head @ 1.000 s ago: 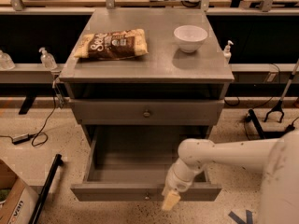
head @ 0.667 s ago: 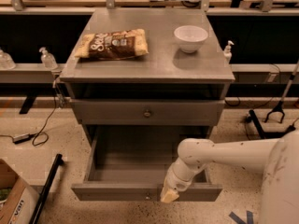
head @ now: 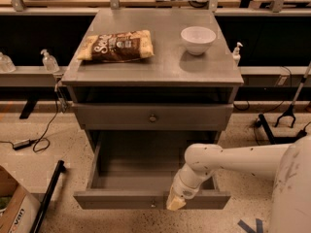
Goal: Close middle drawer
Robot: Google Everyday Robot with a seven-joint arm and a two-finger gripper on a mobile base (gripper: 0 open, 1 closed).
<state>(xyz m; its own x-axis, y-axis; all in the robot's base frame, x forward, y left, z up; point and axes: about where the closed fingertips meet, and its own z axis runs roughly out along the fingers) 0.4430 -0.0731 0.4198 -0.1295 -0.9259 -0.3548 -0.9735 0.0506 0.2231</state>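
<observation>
The middle drawer (head: 112, 199) is pulled far out of the grey cabinet (head: 155, 67), and its deep box is empty. Its low flat front panel faces me, with a small brass knob (head: 153, 205) at the centre. My gripper (head: 175, 203) is at the end of the white arm (head: 228, 159), which reaches in from the right. It is at the outer face of the front panel, just right of the knob. The taller-fronted drawer (head: 194, 117) above is shut. The lowest drawer is hidden.
A brown chip bag (head: 116, 46) and a white bowl (head: 198, 39) sit on the cabinet top. A cardboard box (head: 14, 212) and a black pole (head: 48, 198) lie on the floor at the left. Cables (head: 29, 142) trail at the left, and a black stand (head: 286, 115) is at the right.
My gripper has risen slightly, from below the front panel's lower edge onto its face. The drawer has not visibly moved.
</observation>
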